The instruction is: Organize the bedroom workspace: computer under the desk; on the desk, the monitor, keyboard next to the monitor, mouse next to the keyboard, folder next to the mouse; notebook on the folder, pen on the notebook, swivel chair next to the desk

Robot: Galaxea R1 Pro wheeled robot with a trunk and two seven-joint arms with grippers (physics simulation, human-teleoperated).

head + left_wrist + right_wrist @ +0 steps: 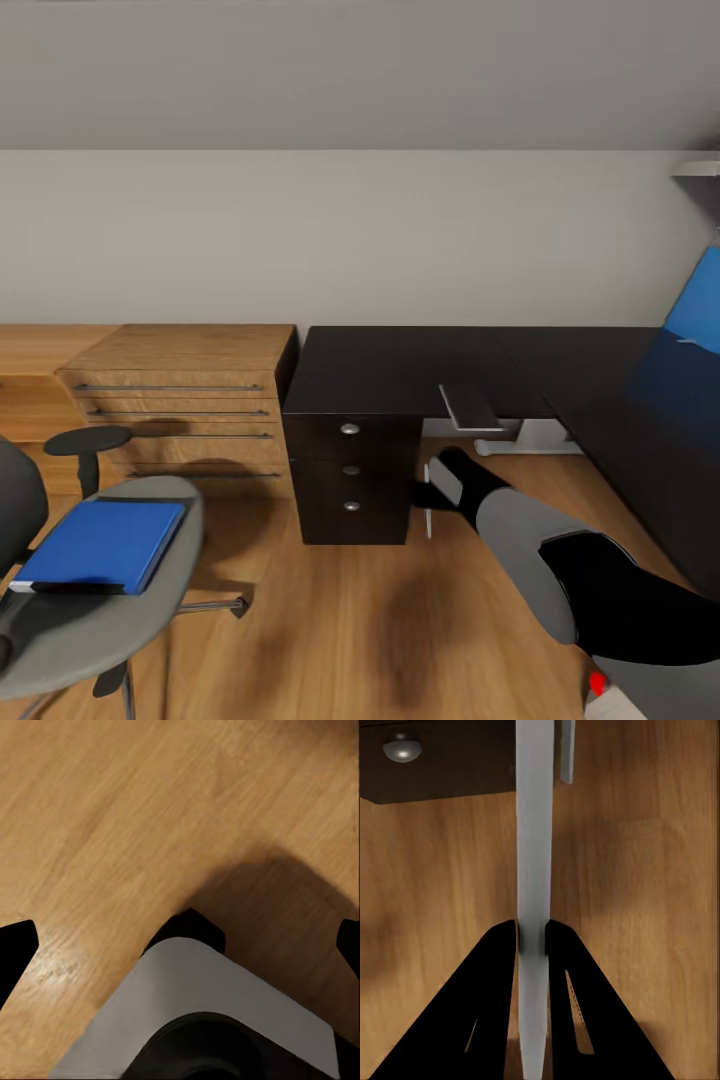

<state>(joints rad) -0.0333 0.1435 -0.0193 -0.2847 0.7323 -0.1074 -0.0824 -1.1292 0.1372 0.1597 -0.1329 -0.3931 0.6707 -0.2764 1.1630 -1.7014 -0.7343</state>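
Observation:
The black desk (400,365) runs along the wall, and its three-drawer unit (350,470) also shows in the right wrist view as drawer unit (427,765). My right gripper (440,485) hangs low beside the drawers. In the wrist view the right gripper (532,937) is shut on a thin silver-grey slab seen edge-on, which looks like the keyboard (534,832). The blue folder (105,545) lies on the grey seat of the swivel chair (150,610) at the lower left. My left gripper (182,945) is open over bare wooden floor, fingers wide apart.
A light wooden chest of drawers (185,400) stands left of the desk. A blue wall panel (695,305) sits at the far right above the desk's side wing. A grey flat piece lies on the desktop's front edge, and a white desk foot (540,437) sits under the desktop. Wooden floor (330,620) lies open between chair and desk.

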